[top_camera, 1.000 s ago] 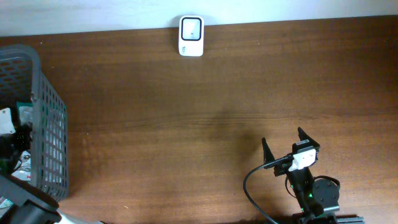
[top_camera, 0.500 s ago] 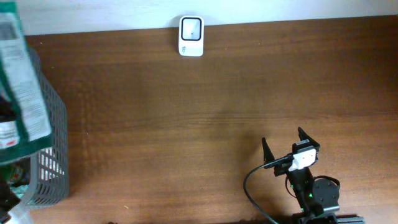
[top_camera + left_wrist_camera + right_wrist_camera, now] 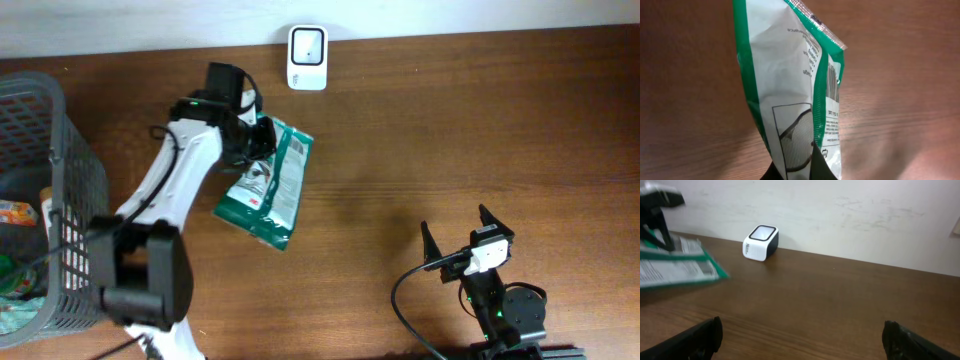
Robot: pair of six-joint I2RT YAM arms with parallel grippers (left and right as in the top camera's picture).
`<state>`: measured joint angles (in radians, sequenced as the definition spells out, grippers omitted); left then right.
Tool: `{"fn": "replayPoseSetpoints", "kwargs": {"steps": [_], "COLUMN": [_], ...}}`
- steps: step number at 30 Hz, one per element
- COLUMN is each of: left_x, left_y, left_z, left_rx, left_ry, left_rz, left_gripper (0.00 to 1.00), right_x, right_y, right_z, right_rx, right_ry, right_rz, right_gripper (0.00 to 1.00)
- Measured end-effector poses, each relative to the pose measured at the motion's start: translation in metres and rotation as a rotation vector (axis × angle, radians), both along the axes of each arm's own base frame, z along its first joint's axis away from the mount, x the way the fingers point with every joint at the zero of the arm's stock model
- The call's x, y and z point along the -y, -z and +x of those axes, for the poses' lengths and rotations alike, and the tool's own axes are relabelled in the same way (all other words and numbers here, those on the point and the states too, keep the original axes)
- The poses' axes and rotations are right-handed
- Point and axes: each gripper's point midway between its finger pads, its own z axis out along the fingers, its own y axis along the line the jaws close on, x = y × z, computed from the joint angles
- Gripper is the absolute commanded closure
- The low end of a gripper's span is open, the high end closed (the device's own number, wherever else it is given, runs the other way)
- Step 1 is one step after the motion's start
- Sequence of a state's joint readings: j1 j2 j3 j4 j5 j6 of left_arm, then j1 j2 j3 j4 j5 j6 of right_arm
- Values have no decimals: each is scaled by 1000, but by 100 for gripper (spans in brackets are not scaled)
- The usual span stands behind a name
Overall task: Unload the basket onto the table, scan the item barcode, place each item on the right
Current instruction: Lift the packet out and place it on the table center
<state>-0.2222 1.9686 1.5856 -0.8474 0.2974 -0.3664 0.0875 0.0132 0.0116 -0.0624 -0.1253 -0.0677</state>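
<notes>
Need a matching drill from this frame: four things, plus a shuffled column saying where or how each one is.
Things:
1. green pouch
2. scanner
3. basket
4. right gripper

Place or state:
A. at the table's far edge, by the wall
B. open, holding nothing, near the table's front edge
C. clamped in the left gripper
D. at the table's left end

Pairs: 1-C, 2-A, 3-D, 4-B

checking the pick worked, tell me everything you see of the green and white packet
The packet is a flat green and white pouch, glossy like plastic film, with small printed text and a crimped silvery seal at its far end. The left gripper is shut on its face, holding it off the table near the scanner.
</notes>
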Motion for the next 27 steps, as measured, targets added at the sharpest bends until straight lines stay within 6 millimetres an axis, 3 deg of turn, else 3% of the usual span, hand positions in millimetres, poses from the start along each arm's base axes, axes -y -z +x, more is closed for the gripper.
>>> {"fn": "replayPoseSetpoints", "kwargs": {"steps": [2, 3, 4, 9, 13, 14, 16, 17, 19, 20, 21, 22, 23, 24, 26, 27], "left_x": [17, 21, 31, 43, 46, 41, 22, 7, -20, -33, -71, -95, -142, -172, -265, -302], "left_y": [43, 52, 68, 70, 65, 55, 8, -44, -123, -139, -166, -178, -197, -206, -232, -237], "left_z": [2, 0, -2, -31, -31, -25, -1, 17, 28, 27, 23, 21, 11, -1, -41, -61], "left_rx": [-80, -102, -131, -253, -219, -186, -38, 122, 345, 382, 431, 455, 477, 473, 484, 470], "left_ry": [-32, -37, -48, -34, 60, 83, 112, 153, 185, 173, 109, 67, -37, -100, -338, -438], "left_rz": [-1, 2, 1, -32, -34, -11, 42, 72, 113, 123, 158, 181, 229, 249, 331, 361], "left_gripper": [100, 83, 1, 1, 1, 1, 1, 1, 1, 0, 2, 6, 8, 9, 9, 9], "right_x": [0, 0, 0, 0, 0, 0, 0, 0, 0, 0, 0, 0, 0, 0, 0, 0], "right_y": [0, 0, 0, 0, 0, 0, 0, 0, 0, 0, 0, 0, 0, 0, 0, 0], "right_z": [0, 0, 0, 0, 0, 0, 0, 0, 0, 0, 0, 0, 0, 0, 0, 0], "right_rx": [0, 0, 0, 0, 0, 0, 0, 0, 0, 0, 0, 0, 0, 0, 0, 0], "right_ry": [0, 0, 0, 0, 0, 0, 0, 0, 0, 0, 0, 0, 0, 0, 0, -1], "right_rz": [0, 0, 0, 0, 0, 0, 0, 0, 0, 0, 0, 0, 0, 0, 0, 0], "right_gripper": [2, 1, 2, 1, 2, 2, 2, 2, 2, 2, 2, 2, 2, 2, 2, 2]}}
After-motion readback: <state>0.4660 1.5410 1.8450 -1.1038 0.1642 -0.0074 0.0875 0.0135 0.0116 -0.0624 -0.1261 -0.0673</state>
